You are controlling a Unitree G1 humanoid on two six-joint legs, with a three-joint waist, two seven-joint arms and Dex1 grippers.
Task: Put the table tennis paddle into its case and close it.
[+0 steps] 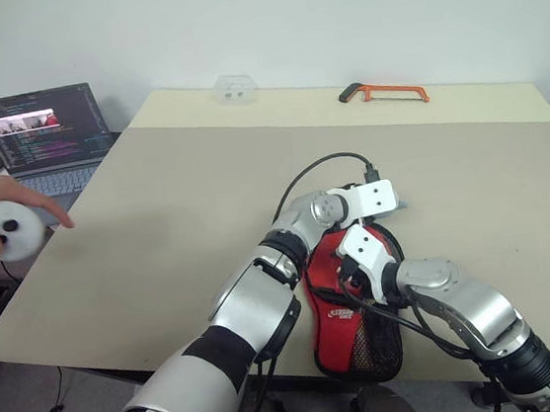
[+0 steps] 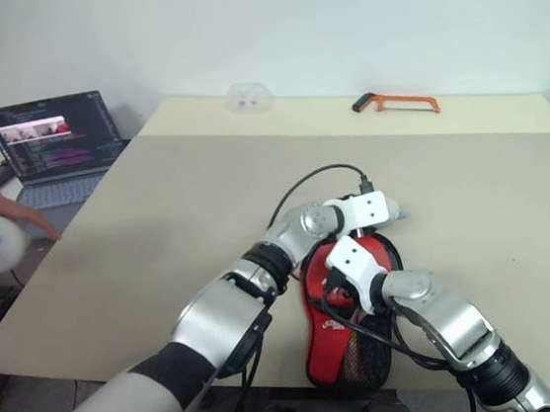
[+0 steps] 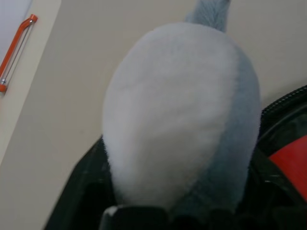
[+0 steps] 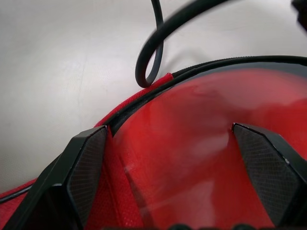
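Red fabric case (image 1: 353, 321) lies at the counter's (image 1: 160, 239) near edge, soft and floppy. My right gripper (image 4: 168, 158) hovers open above it; left gripper holds the plush charm (image 3: 182, 120). I'd pinch the stiffer zipper rim.

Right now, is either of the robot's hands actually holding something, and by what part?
Right gripper: nothing; its fingers stand open over the red case. Left gripper: holding the grey plush charm between its fingers.
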